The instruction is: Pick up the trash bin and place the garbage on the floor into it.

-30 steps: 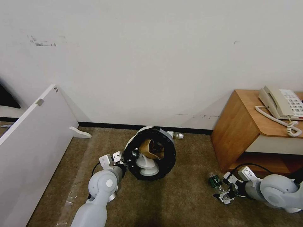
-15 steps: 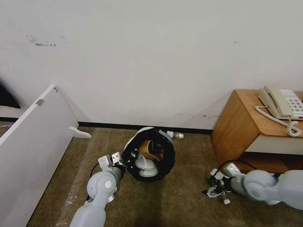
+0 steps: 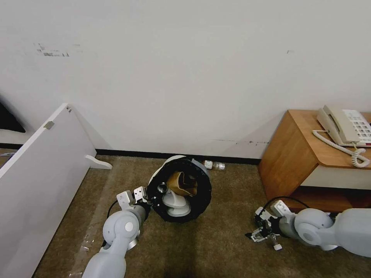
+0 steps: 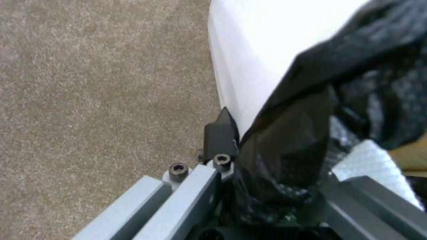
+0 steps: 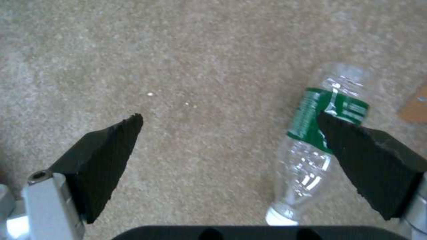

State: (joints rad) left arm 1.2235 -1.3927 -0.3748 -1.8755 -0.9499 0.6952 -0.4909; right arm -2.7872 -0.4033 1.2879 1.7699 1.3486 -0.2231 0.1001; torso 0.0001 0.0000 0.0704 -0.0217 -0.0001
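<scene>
Left gripper (image 3: 148, 199) pinches the bag-lined rim of the trash bin (image 3: 180, 188), holding it tilted with its mouth facing the robot to receive litter. Right gripper (image 5: 231, 140), fingers spread, hovers low over the floor (image 5: 200, 66); the green-labelled bottle (image 5: 320, 133) lies beneath one finger, off-centre.

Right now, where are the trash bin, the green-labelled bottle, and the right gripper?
trash bin (image 3: 203, 200): head view, on the black bag folded over its rim.
green-labelled bottle (image 5: 311, 115): right wrist view, on its green label.
right gripper (image 5: 231, 146): right wrist view, midway between its open fingertips.
</scene>
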